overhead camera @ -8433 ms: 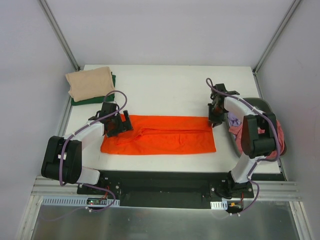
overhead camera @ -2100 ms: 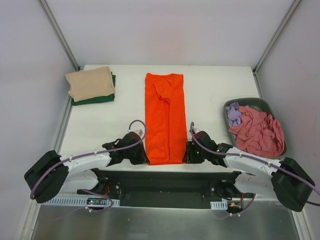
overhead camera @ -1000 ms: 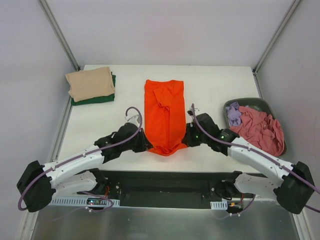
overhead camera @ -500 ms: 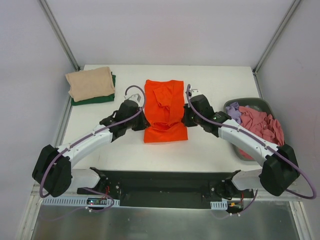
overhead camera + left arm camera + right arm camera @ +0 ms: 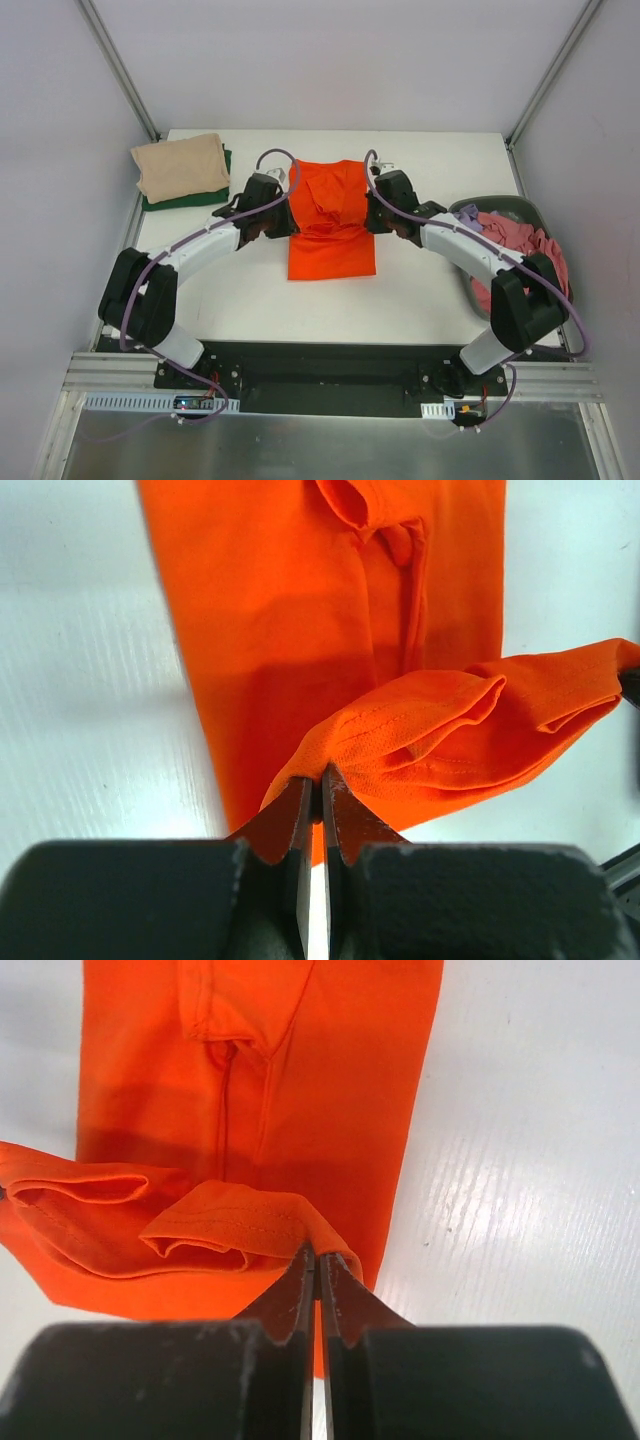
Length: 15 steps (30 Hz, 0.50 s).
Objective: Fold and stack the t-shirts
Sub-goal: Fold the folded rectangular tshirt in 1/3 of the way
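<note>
the left gripper (image 5: 318, 780) and right gripper (image 5: 318, 1258) are each clamped tight on a lifted corner, seemingly the hem, of the orange shirt (image 5: 332, 255), which spreads flat beyond the fingertips.

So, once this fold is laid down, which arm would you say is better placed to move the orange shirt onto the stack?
Probably the left: its jaws, shut on one corner of the shirt, are nearest the stack; the right jaws hold the other corner, farther away.
</note>
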{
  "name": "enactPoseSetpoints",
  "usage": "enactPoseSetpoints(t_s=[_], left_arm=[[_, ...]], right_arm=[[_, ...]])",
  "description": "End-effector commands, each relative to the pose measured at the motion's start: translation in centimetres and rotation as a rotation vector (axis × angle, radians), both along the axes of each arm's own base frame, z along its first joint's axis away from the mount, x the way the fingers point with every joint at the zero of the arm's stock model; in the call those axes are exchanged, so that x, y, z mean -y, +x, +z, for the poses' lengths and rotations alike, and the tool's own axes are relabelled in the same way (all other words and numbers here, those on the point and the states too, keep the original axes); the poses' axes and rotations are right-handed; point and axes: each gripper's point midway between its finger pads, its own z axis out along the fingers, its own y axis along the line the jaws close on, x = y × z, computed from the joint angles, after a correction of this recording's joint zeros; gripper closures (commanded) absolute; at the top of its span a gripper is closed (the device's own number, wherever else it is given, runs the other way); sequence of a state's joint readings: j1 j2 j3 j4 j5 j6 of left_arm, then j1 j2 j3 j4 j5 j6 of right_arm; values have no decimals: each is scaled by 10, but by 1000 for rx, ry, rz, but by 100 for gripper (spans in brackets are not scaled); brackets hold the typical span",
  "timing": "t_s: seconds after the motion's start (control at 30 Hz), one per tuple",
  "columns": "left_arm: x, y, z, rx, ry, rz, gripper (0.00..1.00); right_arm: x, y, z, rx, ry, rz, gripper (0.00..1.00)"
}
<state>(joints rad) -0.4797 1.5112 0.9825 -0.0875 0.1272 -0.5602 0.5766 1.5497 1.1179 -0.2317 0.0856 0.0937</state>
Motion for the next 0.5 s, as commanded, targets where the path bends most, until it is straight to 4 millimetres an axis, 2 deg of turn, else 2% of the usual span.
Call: enactPoseSetpoints(t_s=[0.0,0.3,0.47], left_arm=[[6,19,6,22,-14,-48,100],[4,41,-20,-48,-11,-37,99],[0,47,-36,-87,0,-30,92]], right_arm=[[-5,29,13,66,26,-12,99],[-3,58,-15,53,4,-47,98],[-4,69,-33,32,-11,-58,96]])
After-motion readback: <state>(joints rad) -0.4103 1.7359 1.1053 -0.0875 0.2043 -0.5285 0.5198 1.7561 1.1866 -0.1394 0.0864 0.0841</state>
